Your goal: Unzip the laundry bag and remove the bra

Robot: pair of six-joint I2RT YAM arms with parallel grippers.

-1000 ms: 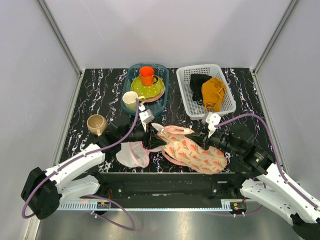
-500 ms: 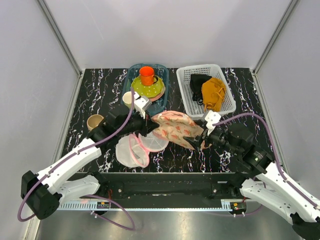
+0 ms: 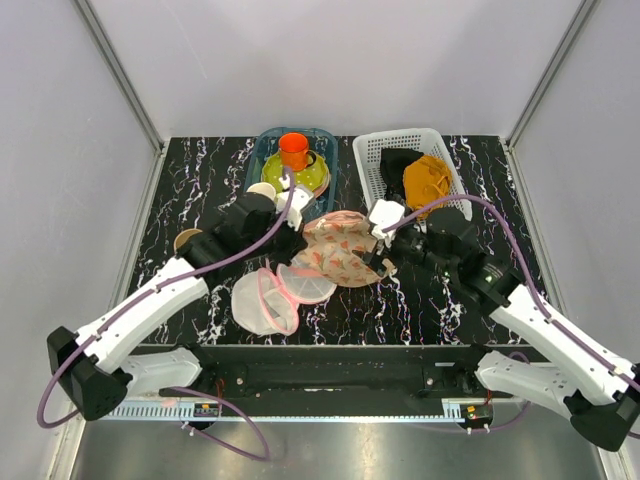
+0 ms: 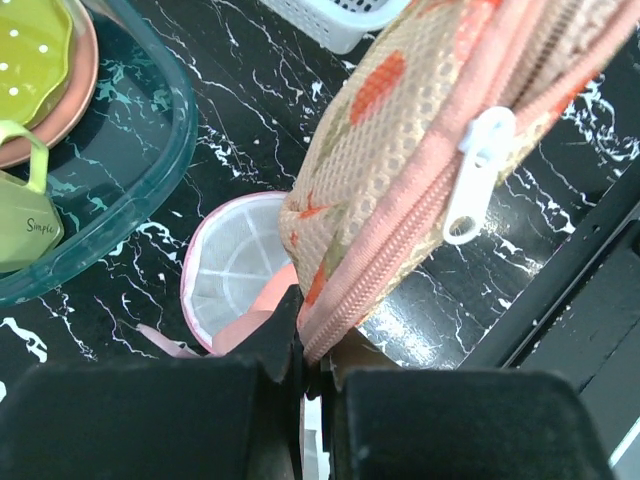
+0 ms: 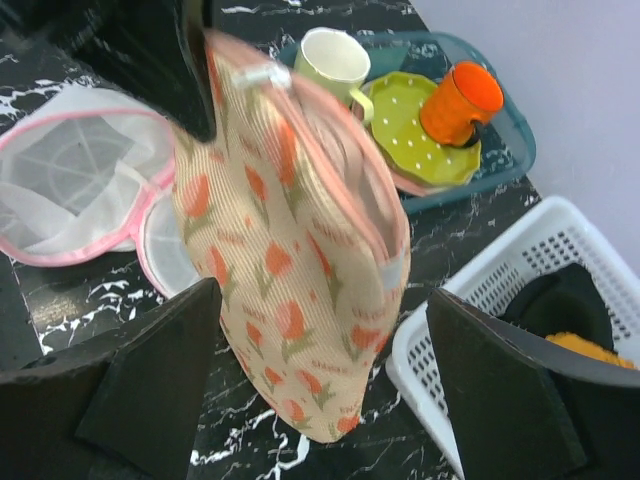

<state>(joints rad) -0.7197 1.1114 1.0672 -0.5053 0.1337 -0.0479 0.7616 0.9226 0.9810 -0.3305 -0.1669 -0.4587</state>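
The laundry bag (image 3: 342,248), peach fabric with red-green tulip print, hangs lifted off the table. My left gripper (image 3: 297,228) is shut on its pink zip edge (image 4: 372,258), with the white zip pull (image 4: 474,178) dangling further along. Two white mesh domes with pink rims (image 3: 262,300) lie on the table below and to the left. My right gripper (image 3: 383,256) stands open; the bag's lower end (image 5: 300,330) hangs between its fingers (image 5: 150,375), touching neither. I cannot make out the bra; only a thin pink strip (image 4: 160,342) shows beside a dome.
A teal tray (image 3: 324,140) at the back holds an orange cup (image 3: 293,150), a yellow-green plate and a cream mug. The white basket (image 3: 372,205) to the right holds black and mustard garments. A beige cup (image 3: 186,240) stands at the left.
My left gripper shut on the zip edge and lifted the bag up and back. My right gripper let go, opened wide and moved back with it. The mesh domes now lie exposed on the table.
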